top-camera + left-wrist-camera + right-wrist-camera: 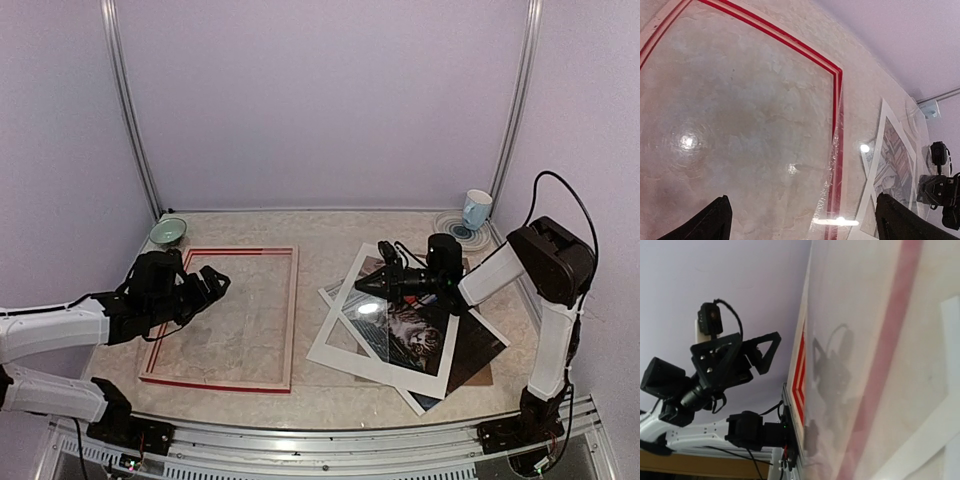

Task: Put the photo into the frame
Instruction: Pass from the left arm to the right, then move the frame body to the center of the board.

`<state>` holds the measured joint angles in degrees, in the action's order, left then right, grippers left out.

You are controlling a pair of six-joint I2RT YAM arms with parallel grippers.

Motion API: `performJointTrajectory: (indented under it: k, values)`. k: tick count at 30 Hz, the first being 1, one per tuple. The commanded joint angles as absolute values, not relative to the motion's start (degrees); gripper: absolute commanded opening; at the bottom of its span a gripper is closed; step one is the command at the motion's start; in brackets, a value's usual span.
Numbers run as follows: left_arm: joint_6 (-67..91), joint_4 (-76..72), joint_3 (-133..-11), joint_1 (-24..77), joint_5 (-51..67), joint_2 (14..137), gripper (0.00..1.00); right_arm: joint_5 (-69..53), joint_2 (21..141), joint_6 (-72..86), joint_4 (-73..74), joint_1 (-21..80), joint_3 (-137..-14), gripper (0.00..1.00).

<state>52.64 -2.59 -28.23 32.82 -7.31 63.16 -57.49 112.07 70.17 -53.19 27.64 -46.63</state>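
The red frame point(292, 310) lies flat on the left of the table, and a clear film point(740, 125) hangs over its right side. My left gripper point(205, 285) hovers over the frame's left part, open, with nothing between its dark fingertips point(715, 222). The photo point(415, 335), a cat print, lies right of centre under a white card mat point(340, 345) and shows through the mat's window. My right gripper point(365, 285) hangs just above the mat's upper left, shut. Its fingers do not show in the right wrist view, which looks past a hazy sheet toward the frame point(800, 370).
A green bowl point(168, 231) sits at the back left corner. At the back right a pale blue cup point(477, 209) stands on a ringed saucer point(452, 233). A brown board point(487, 378) peeks out under the photo. Metal posts flank the back wall.
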Motion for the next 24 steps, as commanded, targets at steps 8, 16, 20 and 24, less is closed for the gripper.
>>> performJointTrajectory:
  k: [8, 16, 20, 24]
  values:
    - [54.8, 6.3, -22.7, 22.6, -19.0, 55.8, 0.99, -59.3, 112.5, 74.3, -52.8, 31.0, -54.6, 0.0]
    - [53.9, 5.8, -21.0, 13.4, -20.1, 54.7, 0.99, -58.9, 109.2, 74.0, -51.0, 31.2, -55.7, 0.0]
    - [52.2, 3.9, -21.0, 11.7, -20.1, 57.2, 0.99, -58.8, 107.9, 74.7, -50.8, 31.5, -57.2, 0.0]
    - [51.1, 0.6, -20.6, 11.2, -18.9, 61.7, 0.99, -58.7, 108.1, 74.9, -49.1, 32.1, -60.6, 0.0]
